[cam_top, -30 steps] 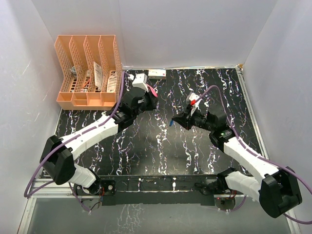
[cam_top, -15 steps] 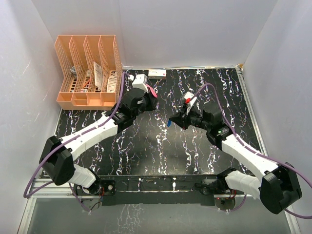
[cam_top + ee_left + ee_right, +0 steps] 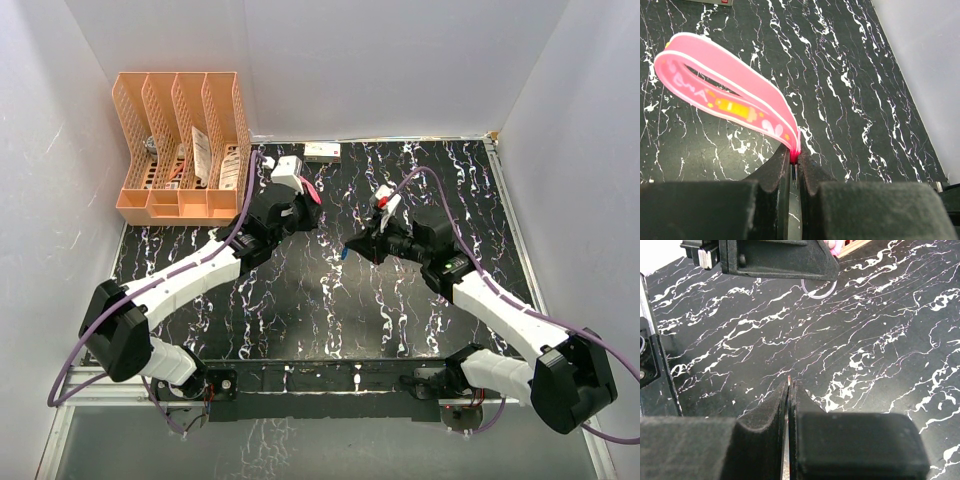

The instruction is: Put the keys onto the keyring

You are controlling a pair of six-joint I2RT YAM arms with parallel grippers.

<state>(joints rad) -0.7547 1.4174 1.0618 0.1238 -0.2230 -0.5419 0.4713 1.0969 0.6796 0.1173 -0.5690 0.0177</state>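
Note:
My left gripper point(image 3: 303, 208) is shut on the keyring at the base of its pink strap point(image 3: 310, 190), holding it above the table's back middle. In the left wrist view the strap point(image 3: 725, 95) loops up and left from the shut left gripper point(image 3: 795, 162). My right gripper point(image 3: 356, 247) is shut on the blue-headed key point(image 3: 343, 253), a short way right of the left gripper. In the right wrist view only the key's thin edge point(image 3: 789, 383) shows between the closed fingers, and the thin ring point(image 3: 818, 289) hangs under the left gripper point(image 3: 775, 257). The whitish-silver key does not show.
An orange file organiser point(image 3: 180, 140) with papers stands at the back left. A small white box point(image 3: 322, 151) lies against the back wall. White walls close in the black marbled table point(image 3: 300, 300) on three sides.
My right gripper has moved only very slightly left with the blue key, barely closer to the left gripper. The left gripper and strap have barely moved.

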